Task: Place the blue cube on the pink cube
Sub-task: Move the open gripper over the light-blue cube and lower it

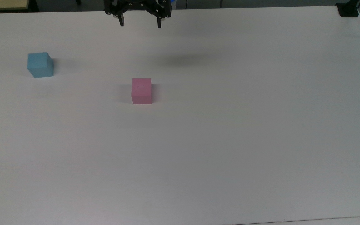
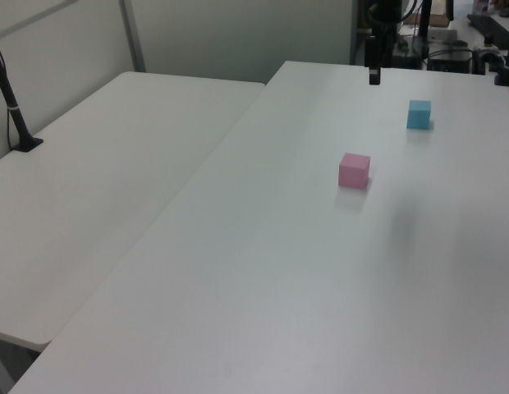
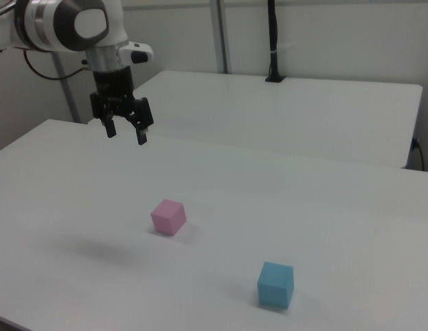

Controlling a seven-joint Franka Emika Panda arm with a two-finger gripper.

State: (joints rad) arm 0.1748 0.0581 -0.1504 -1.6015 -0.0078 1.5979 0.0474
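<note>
Two separate cubes, blue cube (image 1: 40,64) well apart from end effector (image 1: 140,23) (fingers spread, empty).

Both cubes sit on the table (image 1: 230,140), well apart. In the top view, the blue cube (image 1: 40,64) lies left of the pink cube (image 1: 141,91) and seemingly slightly farther back.

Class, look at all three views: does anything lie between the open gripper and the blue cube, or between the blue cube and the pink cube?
Nothing visible does. The gripper hangs open above the table; only bare tabletop separates the blue cube and the pink cube.
</note>
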